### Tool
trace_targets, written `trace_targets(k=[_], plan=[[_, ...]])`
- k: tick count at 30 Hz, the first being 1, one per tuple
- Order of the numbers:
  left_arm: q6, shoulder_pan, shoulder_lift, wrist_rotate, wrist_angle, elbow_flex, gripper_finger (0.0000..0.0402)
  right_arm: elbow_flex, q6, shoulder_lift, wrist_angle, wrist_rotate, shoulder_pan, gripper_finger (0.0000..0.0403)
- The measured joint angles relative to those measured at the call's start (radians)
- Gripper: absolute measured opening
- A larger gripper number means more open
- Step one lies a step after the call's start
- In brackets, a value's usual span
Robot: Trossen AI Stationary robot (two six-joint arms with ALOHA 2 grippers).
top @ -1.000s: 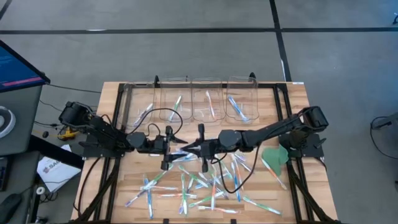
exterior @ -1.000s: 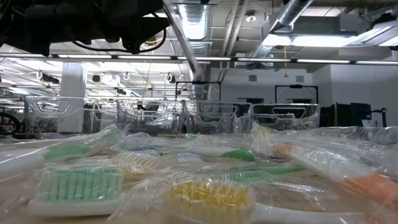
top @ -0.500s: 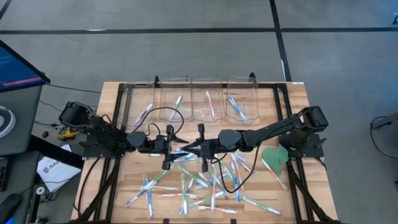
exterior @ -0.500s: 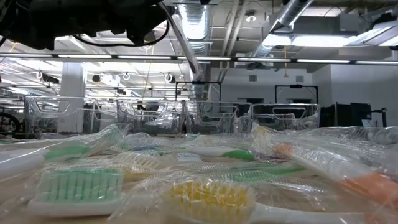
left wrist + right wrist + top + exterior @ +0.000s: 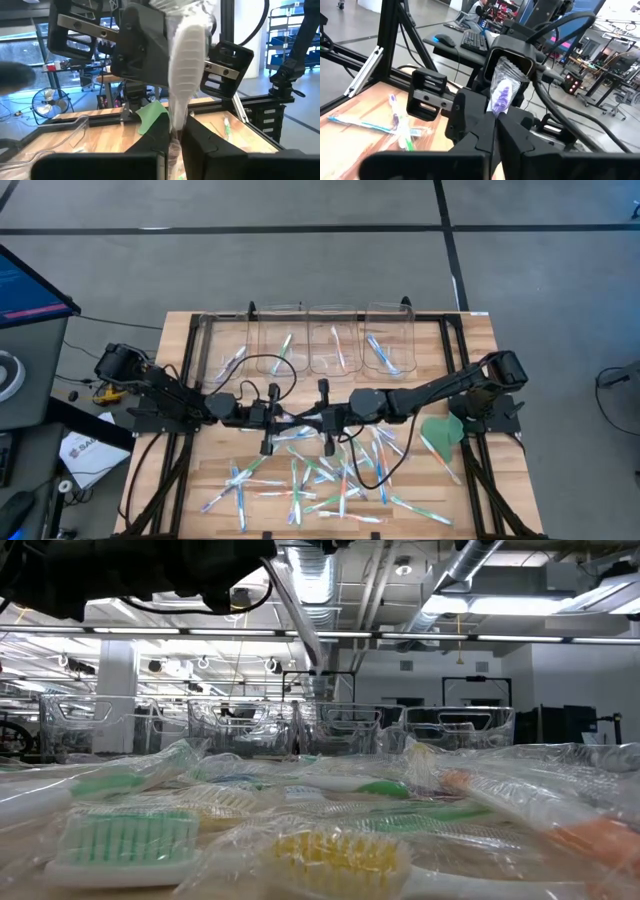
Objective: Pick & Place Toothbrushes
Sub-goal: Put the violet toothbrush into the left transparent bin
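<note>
Clear, crinkled wrapping sheathes the toothbrush [image 5: 186, 65] that we see pinched between both sets of jaws above the middle of the desk [image 5: 470, 330]. The left gripper [image 5: 172, 137] has its dark, matte fingers [image 5: 200, 137] clamped on the neck, and the pale ribbed head stands upright just past them. From the other side, the right gripper [image 5: 495, 117] has its jaws closed on the same wrapped brush, where we make out purple bristles under the glossy film. In the high view the two grippers meet tip to tip, the left gripper at [image 5: 283, 417] and the right at [image 5: 308, 419], with the thin white stick bridging them.

Outward from there, the other toothbrushes [image 5: 320, 475] lie scattered over the near half of the desk: thin white or clear sticks with blue, green, orange and purple accents, crossing each other at loose angles. Seen level from the low view, these toothbrushes [image 5: 130, 837] show blocky green and yellow bristle heads inside shiny, wrinkled plastic sleeves.

Along the far edge stand four clear bins [image 5: 335, 340] with rounded corners, side by side, each with one brush inside. A flat green leaf-shaped piece [image 5: 441, 431] rests near the right arm's base. The desk is pale slatted wood in a black metal frame.
</note>
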Motion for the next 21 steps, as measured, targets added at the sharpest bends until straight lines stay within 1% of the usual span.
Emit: trace_targets(k=[2, 5, 8, 11, 14, 16, 19, 21], plan=[[0.000, 0.000, 0.000, -0.001, -0.003, 0.000, 0.0020, 0.000, 0.006, 0.000, -0.011, 0.003, 0.000, 0.0037], [-0.001, 0.000, 0.000, -0.012, -0.004, 0.000, 0.0024, 0.000, 0.045, 0.000, -0.018, 0.022, 0.002, 0.0078], [-0.007, 0.000, 0.000, -0.018, -0.013, 0.000, 0.0016, 0.000, 0.097, 0.000, -0.036, 0.029, 0.007, 0.0131], [-0.018, -0.001, -0.008, -0.019, -0.040, 0.000, 0.0016, 0.000, 0.103, 0.000, -0.050, 0.096, 0.024, 0.0191], [-0.019, -0.007, -0.068, -0.072, -0.142, 0.000, 0.0019, 0.000, 0.100, -0.011, -0.096, 0.178, 0.052, 0.0239], [-0.019, -0.013, -0.128, -0.123, -0.244, -0.001, 0.0019, 0.000, 0.069, -0.024, -0.144, 0.221, 0.071, 0.0258], [-0.019, -0.024, -0.247, -0.159, -0.397, -0.001, 0.0017, 0.000, 0.006, -0.054, -0.217, 0.240, 0.098, 0.0268], [-0.027, -0.039, -0.341, -0.186, -0.523, -0.001, 0.0018, 0.000, 0.003, -0.079, -0.264, 0.284, 0.121, 0.0269]])
